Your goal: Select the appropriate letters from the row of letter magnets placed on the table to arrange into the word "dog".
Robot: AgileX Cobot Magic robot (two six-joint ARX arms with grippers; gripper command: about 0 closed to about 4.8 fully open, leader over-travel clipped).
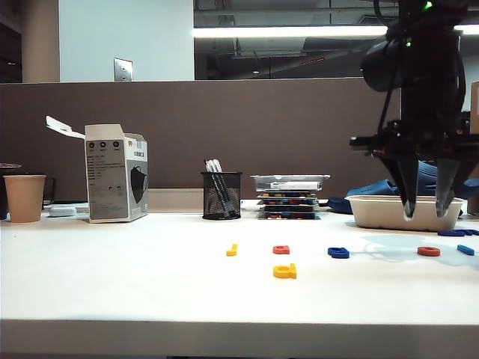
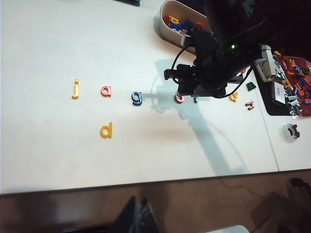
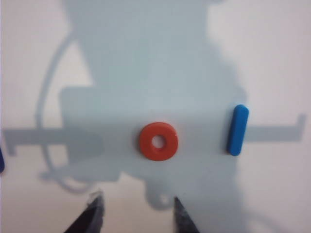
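Right pincer (image 1: 423, 212): spread, empty, poised above red "o" (image 3: 158, 141) for pickup (yellow "d" (image 1: 285, 271) at eight o'clock). Left pincer: shut, empty; how high, cannot tell.

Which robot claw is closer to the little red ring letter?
Right. The right gripper hangs open just above the flat red plastic ring "o", on the right of the exterior view. The left gripper appears only in its own wrist view; its camera watches from far off.
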